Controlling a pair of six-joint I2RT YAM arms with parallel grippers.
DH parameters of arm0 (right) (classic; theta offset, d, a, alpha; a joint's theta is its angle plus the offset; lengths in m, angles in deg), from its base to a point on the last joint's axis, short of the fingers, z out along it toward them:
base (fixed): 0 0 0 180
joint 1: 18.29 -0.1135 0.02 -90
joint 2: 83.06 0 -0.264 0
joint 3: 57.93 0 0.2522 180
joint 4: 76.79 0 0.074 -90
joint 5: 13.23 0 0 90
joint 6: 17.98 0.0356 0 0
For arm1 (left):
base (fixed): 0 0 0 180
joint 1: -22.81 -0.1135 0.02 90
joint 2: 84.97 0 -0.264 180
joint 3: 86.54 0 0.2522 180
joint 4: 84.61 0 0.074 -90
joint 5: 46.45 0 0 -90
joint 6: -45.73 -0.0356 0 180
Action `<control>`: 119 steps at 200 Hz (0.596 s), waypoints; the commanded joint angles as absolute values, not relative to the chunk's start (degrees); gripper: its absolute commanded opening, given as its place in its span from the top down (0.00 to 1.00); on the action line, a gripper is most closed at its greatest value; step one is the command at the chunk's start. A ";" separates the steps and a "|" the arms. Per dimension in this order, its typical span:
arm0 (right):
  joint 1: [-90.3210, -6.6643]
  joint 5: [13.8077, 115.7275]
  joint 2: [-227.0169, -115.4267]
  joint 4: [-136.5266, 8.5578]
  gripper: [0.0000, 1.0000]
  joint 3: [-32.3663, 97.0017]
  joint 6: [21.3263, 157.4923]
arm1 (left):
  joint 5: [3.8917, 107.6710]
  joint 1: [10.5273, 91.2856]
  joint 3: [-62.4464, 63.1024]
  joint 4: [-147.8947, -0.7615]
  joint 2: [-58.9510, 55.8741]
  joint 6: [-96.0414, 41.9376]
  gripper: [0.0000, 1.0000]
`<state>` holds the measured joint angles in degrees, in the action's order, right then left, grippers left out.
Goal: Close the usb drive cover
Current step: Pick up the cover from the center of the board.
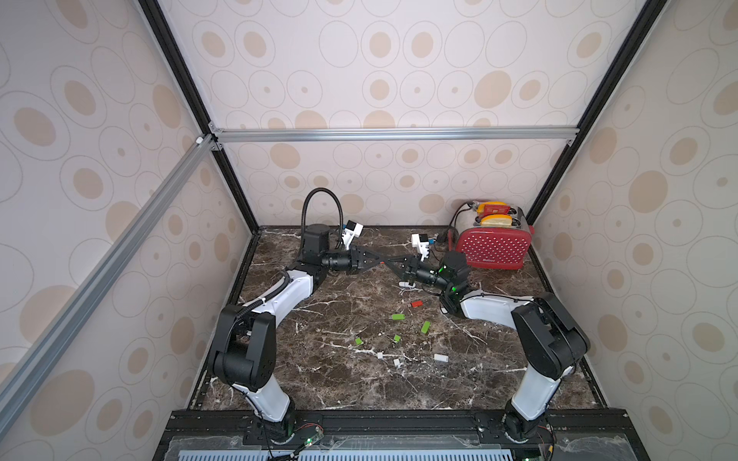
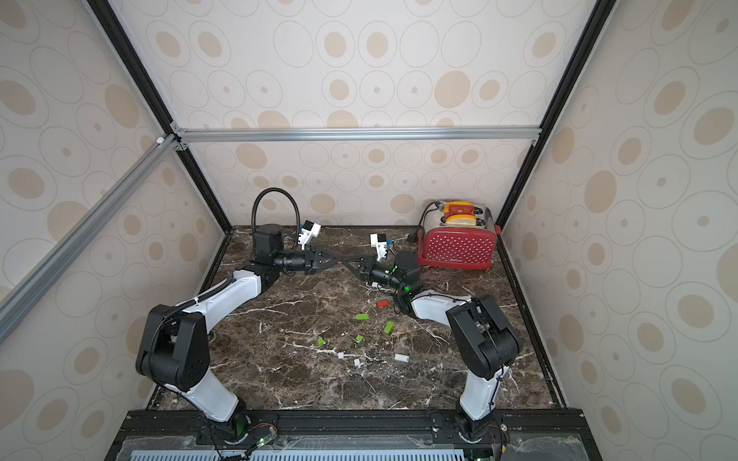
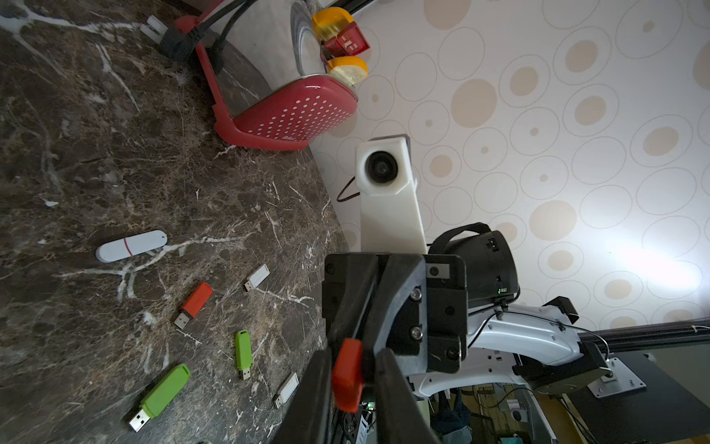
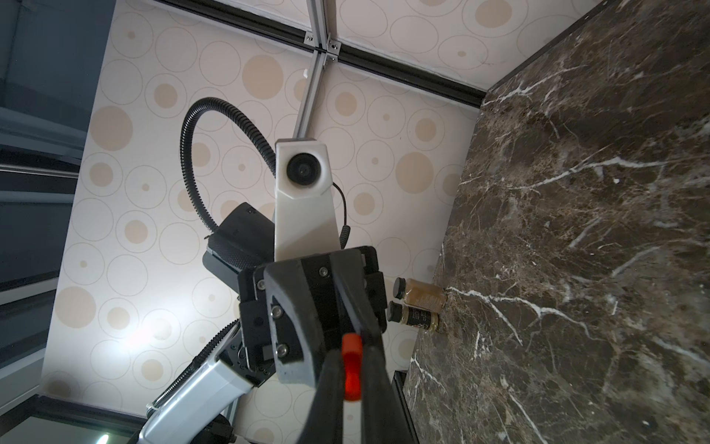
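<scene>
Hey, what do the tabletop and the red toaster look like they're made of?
Tabletop: dark brown marble or marble-look laminate, white veins, slight sheen. Toaster: glossy red dotted panel, probably plastic or painted metal; mirror-like end, likely steel.

Left arm [image 1: 287, 293], right arm [image 1: 491, 307]: white shells, black joints. Ribbed black conduit [image 4: 183, 153] loops above left arm. White wrist camera housing [image 3: 384, 169], round black lens. Left gripper [image 1: 380, 262] black, triangular, silver screws [image 4: 275, 312]. Green LED [image 1: 454, 288] on right arm.
</scene>
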<state>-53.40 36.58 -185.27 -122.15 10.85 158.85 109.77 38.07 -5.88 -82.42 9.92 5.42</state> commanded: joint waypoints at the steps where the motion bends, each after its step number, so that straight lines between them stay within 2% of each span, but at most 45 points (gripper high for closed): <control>1: -53.56 37.42 -186.72 -124.40 0.98 10.14 159.96 | 111.74 38.50 -4.40 -84.45 8.73 5.30 0.74; 32: -53.24 37.40 -186.83 -124.91 0.99 9.46 160.04 | 112.11 38.45 -3.79 -84.33 9.40 5.47 0.70; 119: -52.77 37.60 -186.83 -125.96 0.99 8.45 160.32 | 112.79 38.47 -3.77 -83.50 9.46 4.52 0.70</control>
